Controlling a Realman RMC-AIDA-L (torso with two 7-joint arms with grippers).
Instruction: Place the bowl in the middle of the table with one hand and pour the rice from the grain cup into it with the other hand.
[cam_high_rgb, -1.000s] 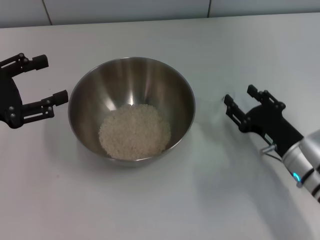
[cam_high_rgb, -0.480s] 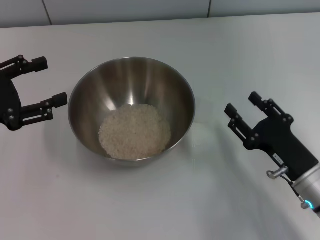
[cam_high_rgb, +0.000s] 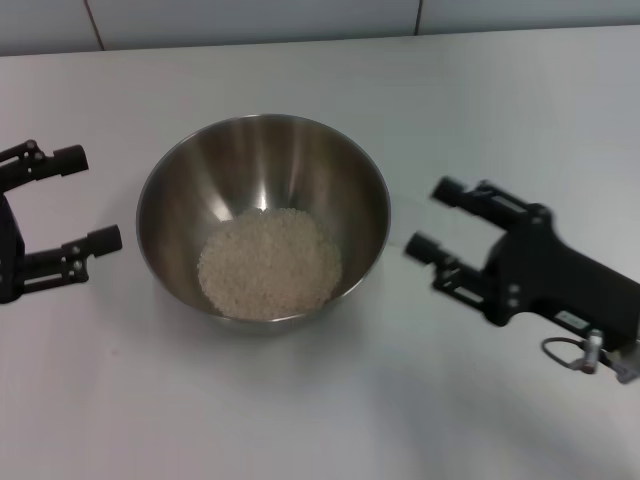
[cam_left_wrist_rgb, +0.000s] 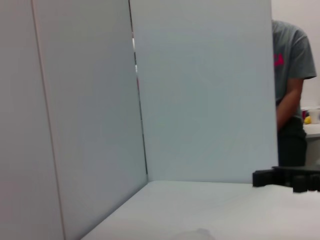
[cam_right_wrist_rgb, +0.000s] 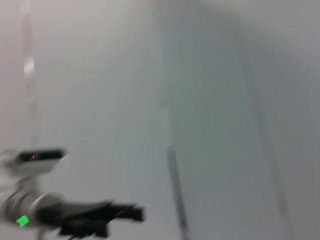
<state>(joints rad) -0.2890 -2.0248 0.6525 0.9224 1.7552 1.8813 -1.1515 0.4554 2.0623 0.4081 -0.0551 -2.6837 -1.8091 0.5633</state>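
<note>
Steel bowl (cam_high_rgb: 263, 215) filled with rice (cam_high_rgb: 268, 262) | left gripper (cam_high_rgb: 75, 200) spread, left of bowl | right gripper (cam_high_rgb: 435, 218) spread, right of bowl

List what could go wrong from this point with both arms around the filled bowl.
1. The right gripper, open and empty, sits close to the bowl rim; a swing toward it could knock the bowl and spill the rice.
2. The left gripper, also open, flanks the other side, so a stray inward move could shove the bowl off centre on the table.
3. The grain cup is not in view, so an arm might strike it unseen.
</note>
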